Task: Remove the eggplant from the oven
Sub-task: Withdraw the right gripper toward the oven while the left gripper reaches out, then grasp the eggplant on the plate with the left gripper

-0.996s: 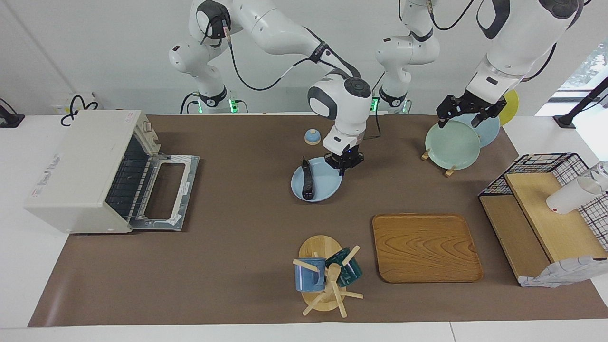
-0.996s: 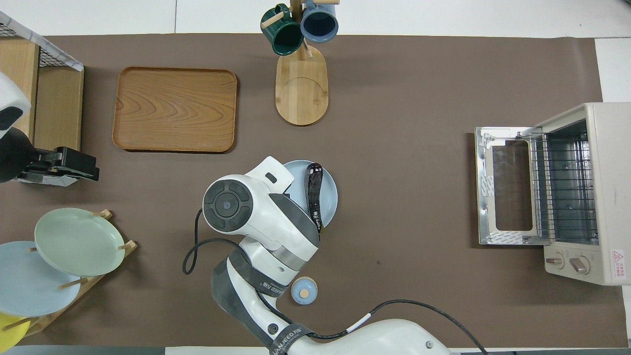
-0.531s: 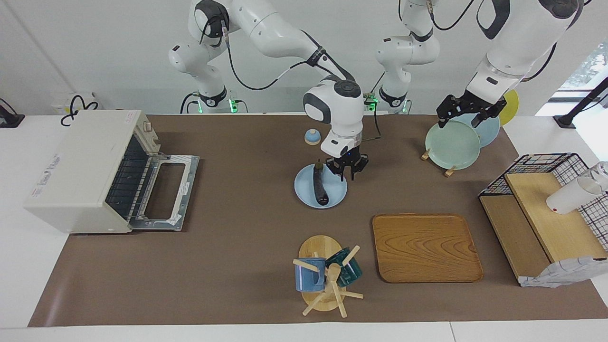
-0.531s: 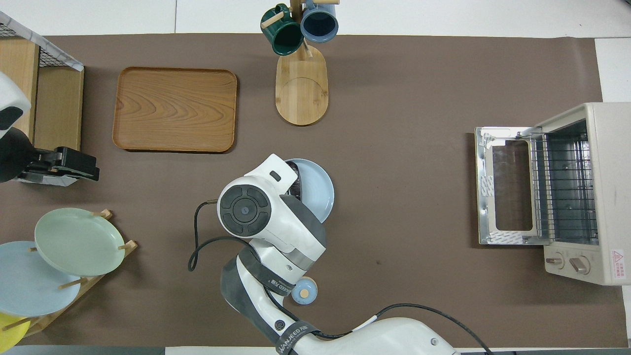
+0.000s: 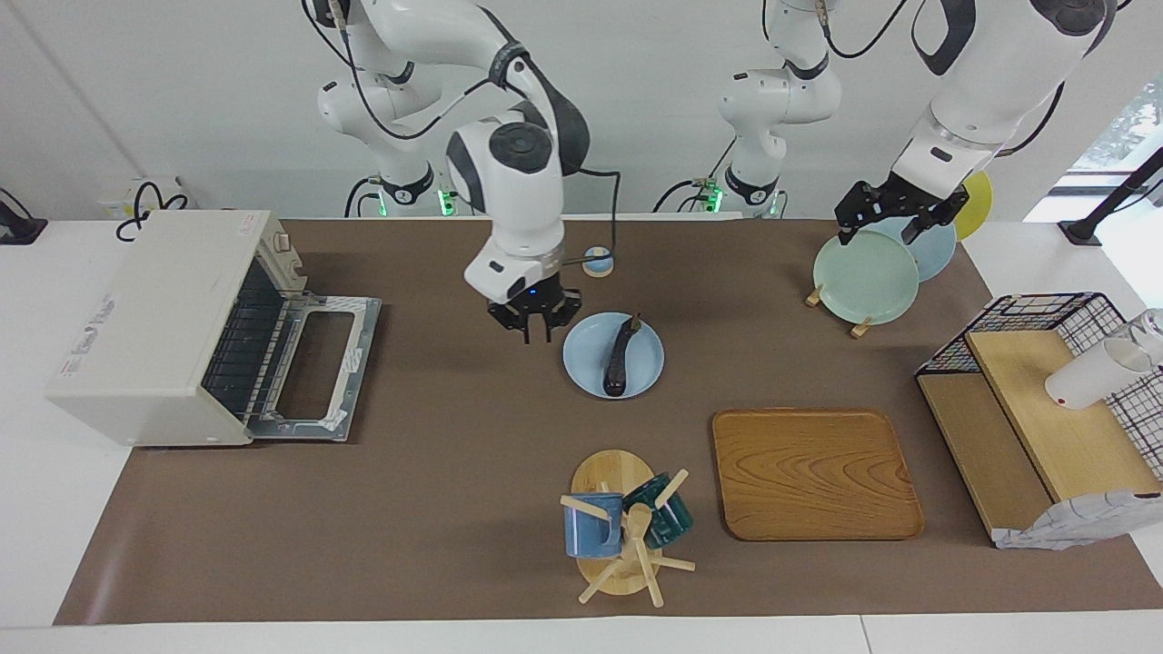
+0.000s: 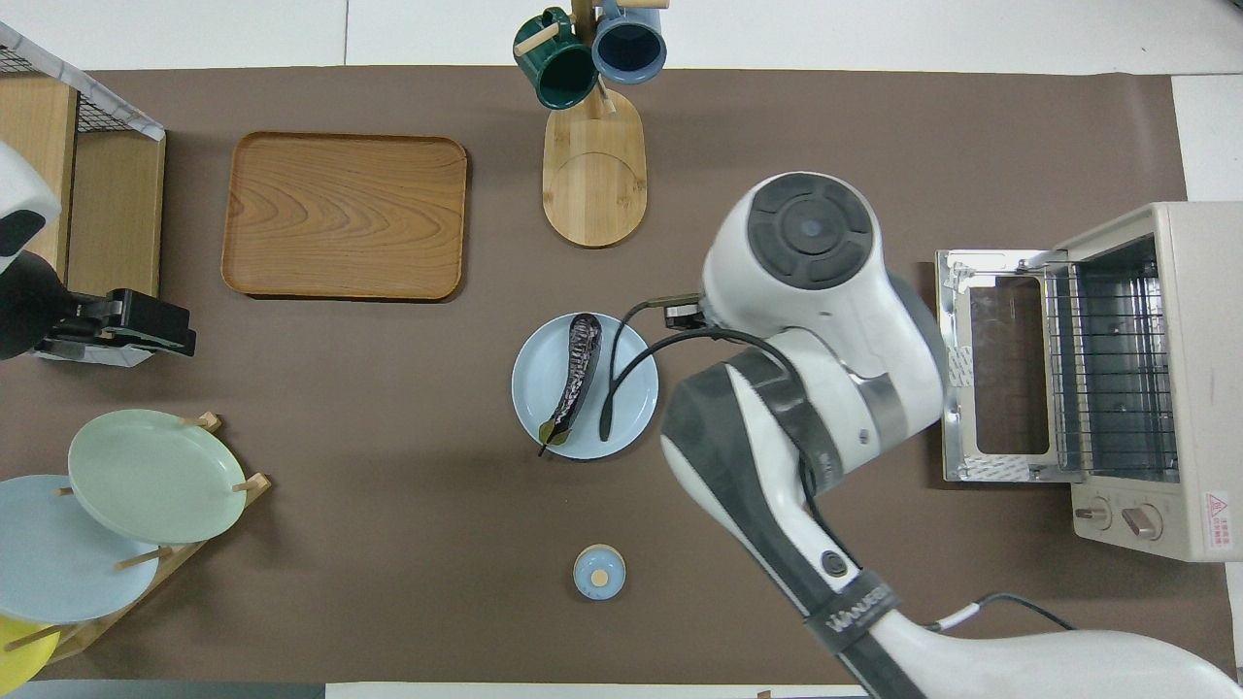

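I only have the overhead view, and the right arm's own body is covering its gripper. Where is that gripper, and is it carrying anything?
Observer: In the facing view the right gripper hangs over bare mat between the blue plate and the oven door, open and empty.
Operator: So it's clear of the eggplant?
Observer: Yes. The eggplant lies on the plate, apart from the gripper.
Operator: Anything in the wire basket? I see only its corner.
Observer: A white cup lies tipped on the wooden shelf of the wire basket. The left gripper waits over the green plate.
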`<state>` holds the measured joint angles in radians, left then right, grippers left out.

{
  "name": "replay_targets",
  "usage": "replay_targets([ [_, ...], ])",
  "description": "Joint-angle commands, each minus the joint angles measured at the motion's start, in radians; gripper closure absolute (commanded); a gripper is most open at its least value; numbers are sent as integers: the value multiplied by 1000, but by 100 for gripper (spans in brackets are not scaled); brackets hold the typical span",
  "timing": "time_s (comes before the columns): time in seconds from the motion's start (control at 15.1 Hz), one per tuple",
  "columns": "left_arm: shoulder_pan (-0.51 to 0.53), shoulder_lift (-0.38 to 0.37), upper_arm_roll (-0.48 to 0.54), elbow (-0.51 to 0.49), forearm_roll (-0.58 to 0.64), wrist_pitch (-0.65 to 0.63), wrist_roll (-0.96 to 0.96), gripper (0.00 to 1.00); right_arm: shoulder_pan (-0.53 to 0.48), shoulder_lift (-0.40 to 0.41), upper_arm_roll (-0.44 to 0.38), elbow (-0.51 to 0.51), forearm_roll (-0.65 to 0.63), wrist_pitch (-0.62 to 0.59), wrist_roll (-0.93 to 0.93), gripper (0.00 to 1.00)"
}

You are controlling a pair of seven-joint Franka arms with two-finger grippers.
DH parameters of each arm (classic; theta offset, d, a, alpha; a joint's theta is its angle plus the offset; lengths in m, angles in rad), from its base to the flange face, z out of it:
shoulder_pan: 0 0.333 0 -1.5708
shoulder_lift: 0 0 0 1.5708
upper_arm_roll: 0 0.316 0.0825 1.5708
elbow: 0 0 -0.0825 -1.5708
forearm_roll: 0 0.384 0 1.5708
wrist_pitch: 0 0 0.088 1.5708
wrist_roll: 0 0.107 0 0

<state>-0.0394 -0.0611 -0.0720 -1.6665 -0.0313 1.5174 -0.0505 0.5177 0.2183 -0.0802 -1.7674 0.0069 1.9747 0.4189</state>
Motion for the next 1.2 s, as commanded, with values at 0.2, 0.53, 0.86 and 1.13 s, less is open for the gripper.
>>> replay_targets([
  [0.2, -4, -3, -11, 1, -9, -19, -8, 0, -186, -144, 16, -412, -116, 252, -113, 100],
  [0.53, -63, -25, -14, -64, -10, 62, -25, 0, -335, -129, 16, -515, -180, 445, -302, 100],
  [0.86, -219, -28, -22, -226, -50, 266, -115, 0, -375, -128, 16, -561, -185, 513, -307, 100],
  [1.13, -374, 58, -22, -299, -78, 455, -216, 0, -387, -114, 16, -558, -195, 510, -373, 100],
])
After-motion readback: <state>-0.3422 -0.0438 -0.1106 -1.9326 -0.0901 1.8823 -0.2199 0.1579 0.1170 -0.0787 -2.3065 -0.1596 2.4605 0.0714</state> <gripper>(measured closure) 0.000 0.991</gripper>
